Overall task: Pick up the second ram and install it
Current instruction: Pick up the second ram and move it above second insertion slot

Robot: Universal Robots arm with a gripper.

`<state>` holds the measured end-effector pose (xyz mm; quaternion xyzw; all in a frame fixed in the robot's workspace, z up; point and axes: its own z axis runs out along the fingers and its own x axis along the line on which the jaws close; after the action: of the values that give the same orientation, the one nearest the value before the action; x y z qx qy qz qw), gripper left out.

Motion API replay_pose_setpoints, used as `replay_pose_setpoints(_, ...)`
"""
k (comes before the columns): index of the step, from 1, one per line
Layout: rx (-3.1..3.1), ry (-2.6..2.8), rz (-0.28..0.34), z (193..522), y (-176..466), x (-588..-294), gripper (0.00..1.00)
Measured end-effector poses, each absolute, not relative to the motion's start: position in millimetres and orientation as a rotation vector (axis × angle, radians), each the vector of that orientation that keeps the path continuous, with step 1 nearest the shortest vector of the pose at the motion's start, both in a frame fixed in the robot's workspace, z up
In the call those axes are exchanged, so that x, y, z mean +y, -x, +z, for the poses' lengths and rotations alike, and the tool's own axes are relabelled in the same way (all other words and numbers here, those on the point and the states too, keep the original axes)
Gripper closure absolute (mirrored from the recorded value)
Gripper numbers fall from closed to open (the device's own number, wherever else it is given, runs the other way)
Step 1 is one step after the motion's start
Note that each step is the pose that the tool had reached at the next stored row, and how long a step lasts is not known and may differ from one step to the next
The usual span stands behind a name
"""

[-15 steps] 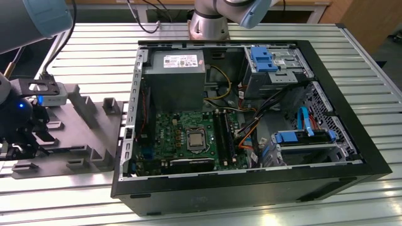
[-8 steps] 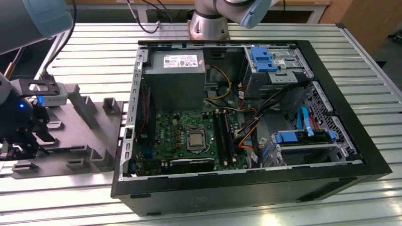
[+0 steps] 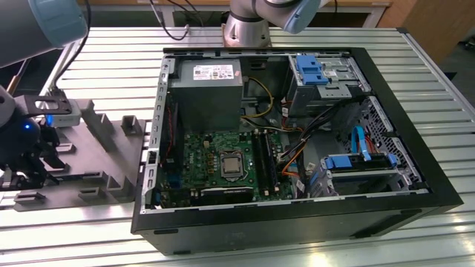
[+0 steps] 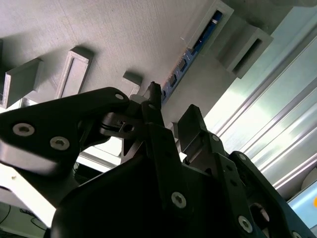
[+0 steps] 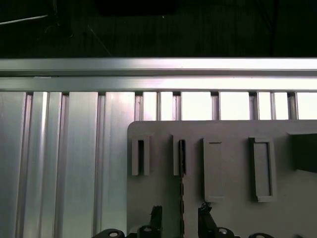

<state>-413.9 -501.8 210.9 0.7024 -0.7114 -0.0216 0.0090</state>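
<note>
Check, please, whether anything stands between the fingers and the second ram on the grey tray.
Nothing visible does: in the first wrist view the open fingers flank the second ram, standing on edge in the grey tray.

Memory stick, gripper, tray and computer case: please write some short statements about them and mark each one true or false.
1. The memory stick stands on its edge in the grey tray. True.
2. The gripper is shut on the memory stick. False: its fingers are apart, one on each side of the stick.
3. The computer case lies open on the metal table. True.
4. The tray sits inside the computer case. False: it lies on the table beside the case, at the exterior view's left.
</note>
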Motion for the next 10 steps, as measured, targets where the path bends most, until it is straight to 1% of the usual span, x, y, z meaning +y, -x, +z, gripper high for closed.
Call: replay_pose_setpoints(10,-2.222,-2.193,-0.065,207.8,413.8,-501.8,0.58)
